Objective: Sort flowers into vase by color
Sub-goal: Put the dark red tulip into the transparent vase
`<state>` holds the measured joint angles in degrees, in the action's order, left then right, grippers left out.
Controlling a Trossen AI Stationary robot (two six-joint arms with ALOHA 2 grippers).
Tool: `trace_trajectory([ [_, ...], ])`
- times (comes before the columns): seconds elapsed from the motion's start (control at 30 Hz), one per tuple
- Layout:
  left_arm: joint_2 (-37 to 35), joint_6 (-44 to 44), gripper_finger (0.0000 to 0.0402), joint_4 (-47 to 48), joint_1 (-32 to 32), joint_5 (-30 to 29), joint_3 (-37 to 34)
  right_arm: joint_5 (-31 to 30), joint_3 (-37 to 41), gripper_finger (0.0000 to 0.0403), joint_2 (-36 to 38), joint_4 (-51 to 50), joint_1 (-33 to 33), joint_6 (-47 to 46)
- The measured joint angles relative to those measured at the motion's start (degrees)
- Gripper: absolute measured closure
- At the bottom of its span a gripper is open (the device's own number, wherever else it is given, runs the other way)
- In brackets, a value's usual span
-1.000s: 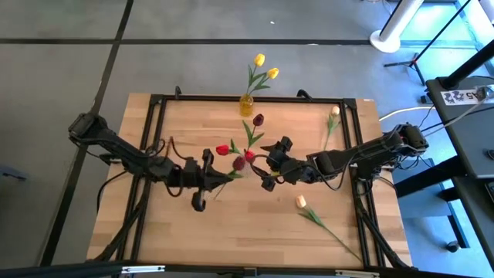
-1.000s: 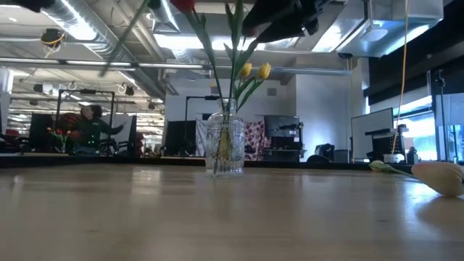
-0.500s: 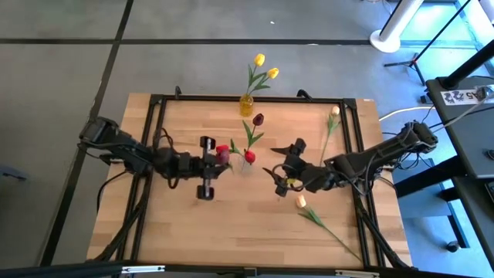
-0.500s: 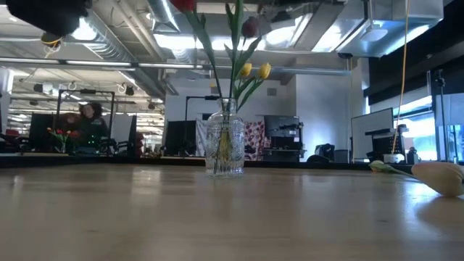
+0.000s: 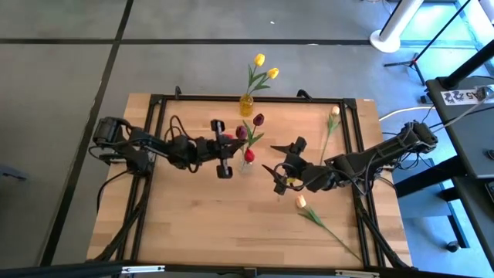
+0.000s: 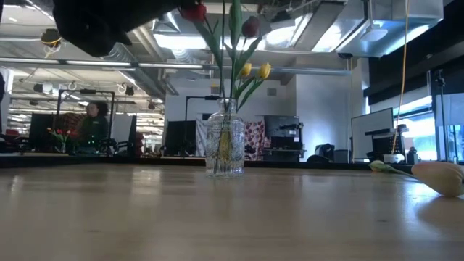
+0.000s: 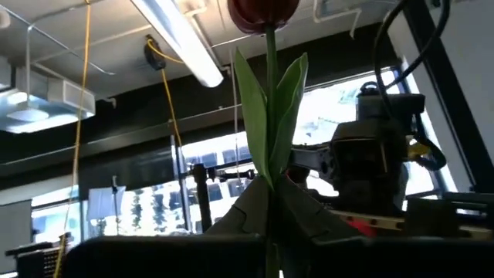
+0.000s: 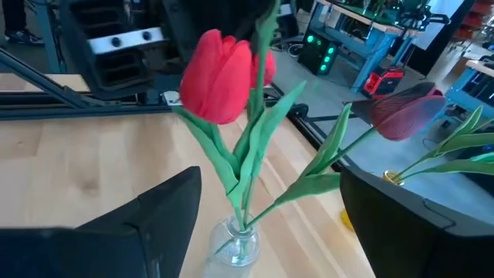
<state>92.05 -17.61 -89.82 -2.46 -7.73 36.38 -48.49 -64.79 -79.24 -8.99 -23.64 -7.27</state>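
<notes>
A clear glass vase (image 5: 245, 165) stands mid-table holding two red tulips (image 8: 218, 68) and a maroon one (image 8: 404, 116) that leans out sideways. My left gripper (image 5: 225, 150) is just left of it, tipped upward and shut on a dark red tulip (image 5: 240, 133), whose head (image 7: 262, 11) stands above the fingers. My right gripper (image 5: 276, 174) hovers open to the vase's right, facing it, with nothing between its fingers. A yellowish vase (image 5: 246, 105) at the far edge holds two yellow tulips (image 5: 266, 68). Two cream tulips (image 5: 333, 116) (image 5: 302, 204) lie flat on the table's right half. My left gripper pinches the dark red tulip's thin green stem (image 7: 269, 202) between its two shut fingers, below the leaves. The fingers slant upward from the table's left side. The flower is lifted clear of the table and stands upright, leaves and head above the fingers.
A black frame (image 5: 154, 123) runs around the tabletop. Bare wood lies along the near edge and at the near left. In the low view the vase (image 6: 225, 148) stands in the middle and a cream tulip head (image 6: 438, 177) lies at the right edge.
My left gripper has carried the dark red tulip toward the far edge and to the right, up beside the clear vase, rolling and tipping upward so the flower stands upright. My right gripper drew back from the flowers toward the right, then kept still.
</notes>
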Motion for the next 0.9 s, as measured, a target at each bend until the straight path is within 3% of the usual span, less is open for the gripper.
trace_trajectory([
  [0.23,0.61,4.3,0.0397,0.03,2.29,3.1,0.02,0.04,0.0,0.0095,0.0,0.04,-0.02,-1.72],
  [0.57,1.44,10.12,0.0397,-0.02,4.47,2.11,0.5,0.04,0.0,0.0095,-0.04,1.37,-0.02,-1.81],
  [0.9,-1.96,10.8,0.0397,0.47,1.56,2.15,1.22,-1.15,0.05,0.0095,0.27,2.52,-0.05,2.97],
])
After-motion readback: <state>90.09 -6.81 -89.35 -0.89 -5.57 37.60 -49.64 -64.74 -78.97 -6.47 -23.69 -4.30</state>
